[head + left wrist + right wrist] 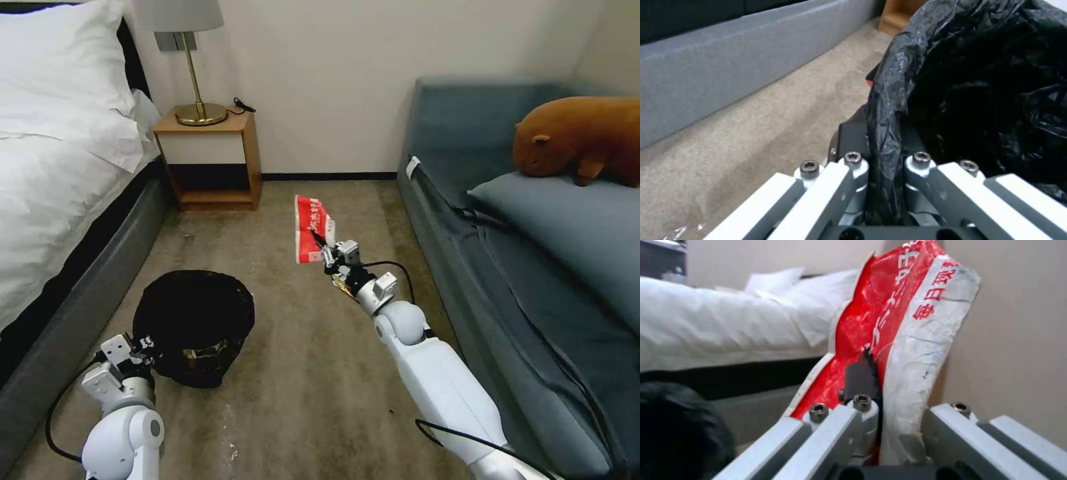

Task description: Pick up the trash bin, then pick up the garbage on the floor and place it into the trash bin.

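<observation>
The right pincer (319, 241) pinches the light, crinkly red-and-white packet (311, 225) near its bottom edge. The left pincer (148, 345) squeezes the trash bin (193, 323) by its soft rim.

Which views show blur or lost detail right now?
Head view: evenly lit and sharp; the black-bagged round trash bin reads as a dark mass. Left wrist view: the left pincer pinches the bag rim; glossy highlights on the plastic, interior near black. Right wrist view: the right pincer clamps the crinkled red-and-white packet; the white bed behind is soft.
</observation>
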Controlling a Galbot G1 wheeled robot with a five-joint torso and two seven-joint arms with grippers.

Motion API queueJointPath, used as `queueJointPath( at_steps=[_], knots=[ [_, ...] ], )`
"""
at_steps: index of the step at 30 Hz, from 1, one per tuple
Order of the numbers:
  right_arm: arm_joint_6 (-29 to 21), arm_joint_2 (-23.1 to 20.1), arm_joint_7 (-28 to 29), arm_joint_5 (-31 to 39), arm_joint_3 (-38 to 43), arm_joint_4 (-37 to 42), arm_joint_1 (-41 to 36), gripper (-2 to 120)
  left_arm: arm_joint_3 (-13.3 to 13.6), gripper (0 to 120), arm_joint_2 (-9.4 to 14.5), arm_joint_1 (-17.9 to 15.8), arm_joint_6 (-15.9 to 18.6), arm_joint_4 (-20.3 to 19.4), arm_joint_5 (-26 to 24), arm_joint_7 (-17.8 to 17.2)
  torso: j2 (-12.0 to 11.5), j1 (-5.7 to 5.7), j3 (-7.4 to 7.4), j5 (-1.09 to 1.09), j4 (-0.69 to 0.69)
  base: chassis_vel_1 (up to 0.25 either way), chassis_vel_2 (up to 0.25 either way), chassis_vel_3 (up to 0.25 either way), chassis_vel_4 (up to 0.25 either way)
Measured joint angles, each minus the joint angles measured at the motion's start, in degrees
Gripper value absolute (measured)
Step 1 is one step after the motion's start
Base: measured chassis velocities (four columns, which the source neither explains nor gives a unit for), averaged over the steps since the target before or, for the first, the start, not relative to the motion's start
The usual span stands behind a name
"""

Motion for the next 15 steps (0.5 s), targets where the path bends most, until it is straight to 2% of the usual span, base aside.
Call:
queueJointPath(
  at_steps=[7, 15],
  knots=[
    [-0.4, -0.2, 1.2, -0.1, -5.8, 1.6, 2.2, 0, 0.1, 4, 0.0, -0.2, 0.1, -0.2, 0.2, -0.4, 0.0, 0.00, 0.00, 0.00, 0.01, 0.000, 0.000, 0.000, 0.000],
    [-0.2, 1.0, 1.6, -2.4, -13.8, -0.5, 5.0, 0, 0.5, 4, 0.0, -0.5, -0.1, -0.1, 1.2, -0.4, 0.0, 0.00, 0.00, 0.00, 0.01, 0.000, 0.000, 0.000, 0.000]
  ],
)
